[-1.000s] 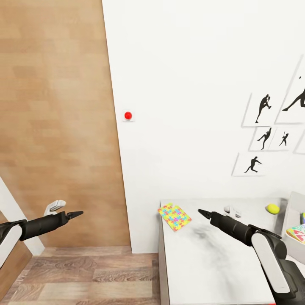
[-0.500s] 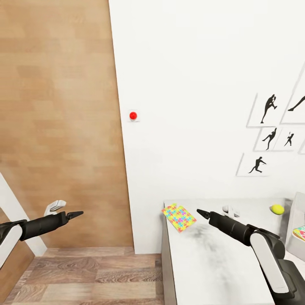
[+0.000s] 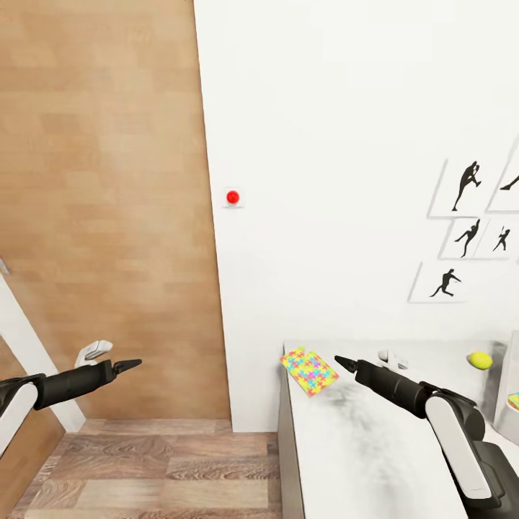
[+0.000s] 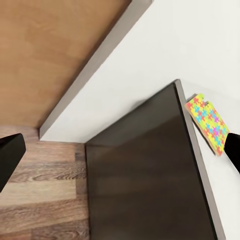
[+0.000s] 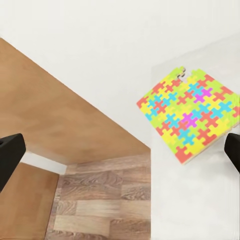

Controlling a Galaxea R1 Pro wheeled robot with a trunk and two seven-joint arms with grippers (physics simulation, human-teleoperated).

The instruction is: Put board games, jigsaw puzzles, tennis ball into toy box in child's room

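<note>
One jigsaw puzzle (image 3: 308, 370) lies flat at the far-left corner of the table (image 3: 360, 454), against the wall. My right gripper (image 3: 339, 362) hovers open just to its right, empty. In the right wrist view, the jigsaw puzzle (image 5: 187, 117) lies ahead of the gripper (image 5: 122, 147). The tennis ball (image 3: 480, 360) sits far right on the table. Part of the toy box (image 3: 507, 382) shows at the right edge, with a colourful sliver inside. My left gripper (image 3: 133, 365) hangs open over the floor, left of the table. Its wrist view catches the jigsaw puzzle (image 4: 210, 122). The bed is out of view.
A small white part of my right arm shows over the table. The table's dark side panel (image 4: 145, 170) drops to the wood floor (image 3: 158, 468). A white wall with a red button (image 3: 232, 197) and baseball silhouette pictures (image 3: 461, 187) stands behind. A wooden panel (image 3: 101, 202) fills the left.
The whole picture has shifted right, so the camera has turned left; the toy box has slid mostly out of frame. Both arms hold the same pose.
</note>
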